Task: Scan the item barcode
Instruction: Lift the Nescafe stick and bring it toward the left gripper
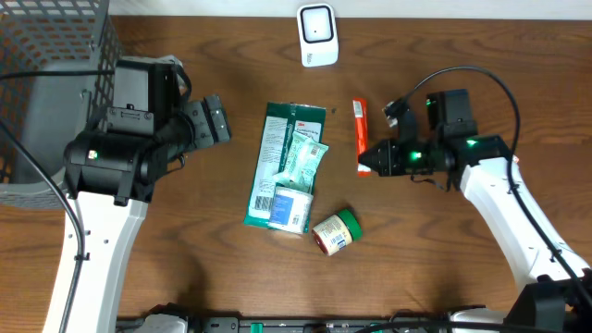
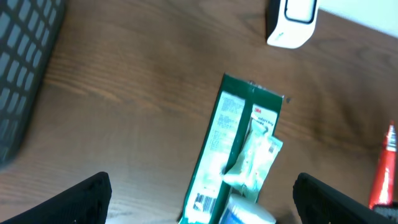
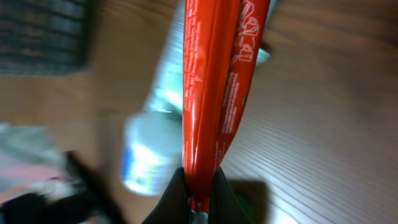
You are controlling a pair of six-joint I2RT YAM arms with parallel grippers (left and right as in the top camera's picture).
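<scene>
As I view it from overhead: right arm extended leftward across the table, right gripper [image 1: 367, 164] pinched tight on the near end of the red packet [image 1: 360, 125], which lies below the white scanner [image 1: 317, 35]. Left gripper [image 1: 215, 120] spread wide, holding nothing, pointing toward the green pouch [image 1: 277, 166].

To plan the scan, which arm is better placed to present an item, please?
Right: its gripper is shut on the slim red plastic packet; the left gripper hangs open, empty.

Overhead evenly lit, soft shadows, right wrist view dim, blurred, sheen on red packet [image 3: 211, 93]
</scene>
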